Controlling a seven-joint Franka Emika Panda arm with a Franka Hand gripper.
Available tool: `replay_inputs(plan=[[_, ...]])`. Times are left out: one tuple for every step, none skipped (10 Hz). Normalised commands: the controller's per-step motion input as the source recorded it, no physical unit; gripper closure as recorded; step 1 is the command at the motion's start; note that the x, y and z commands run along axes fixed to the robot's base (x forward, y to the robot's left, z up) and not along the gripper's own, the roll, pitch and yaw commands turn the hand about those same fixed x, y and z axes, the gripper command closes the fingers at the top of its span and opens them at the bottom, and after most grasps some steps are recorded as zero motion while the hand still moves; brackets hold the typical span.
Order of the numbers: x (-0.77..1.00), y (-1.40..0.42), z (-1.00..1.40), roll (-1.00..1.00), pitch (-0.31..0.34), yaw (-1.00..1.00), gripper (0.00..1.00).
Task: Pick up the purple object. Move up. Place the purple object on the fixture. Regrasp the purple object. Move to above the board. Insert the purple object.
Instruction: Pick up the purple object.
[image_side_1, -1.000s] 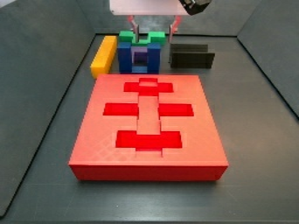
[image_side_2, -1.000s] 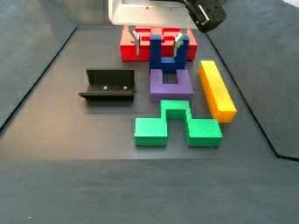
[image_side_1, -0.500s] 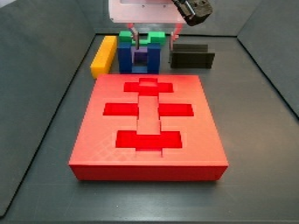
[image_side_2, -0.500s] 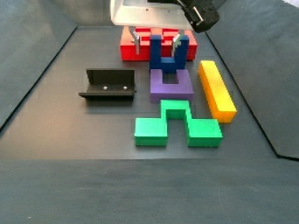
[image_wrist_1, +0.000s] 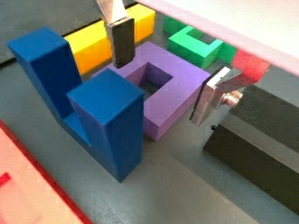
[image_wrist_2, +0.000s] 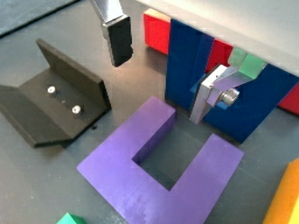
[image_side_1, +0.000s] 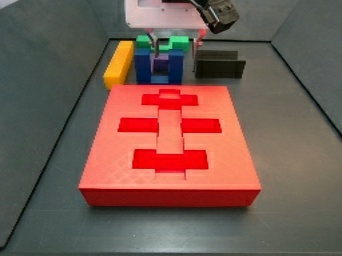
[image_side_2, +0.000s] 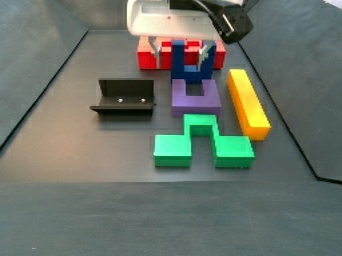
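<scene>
purple object (image_wrist_2: 163, 168) flat on floor, one blue block (image_wrist_1: 87, 109), gripper (image_wrist_2: 167, 67) above, jaws spread, empty

- One matte purple U-shaped block (image_side_2: 197, 96), the purple object, lying flat on the floor.
- One tall blue U-shaped block (image_side_2: 190, 63), standing upright.
- One green stepped block (image_side_2: 198, 142).
- One long yellow bar (image_side_2: 247, 101).
- One large flat red board (image_side_1: 170, 146) with darker recessed cutouts.
- One dark L-shaped fixture (image_side_2: 123, 98).
- One gripper (image_wrist_2: 163, 68) above the purple object, with two silver fingers (image_wrist_2: 215, 93) set apart.
</scene>
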Motion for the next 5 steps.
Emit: replay_inputs(plan=[[0.0,0.0,-0.2,-0.06,-0.141,0.15,0.0],[0.0,0.0,-0.18,0.0,-0.123,0.11,0.0],[0.0,-0.01,-0.11,0.02,-0.103,0.05,0.0],[0.0,-0.04,-0.09,0.1,-0.107,0.0,0.0],[0.0,-0.07,-0.09,0.12,-0.1,0.0,0.0]])
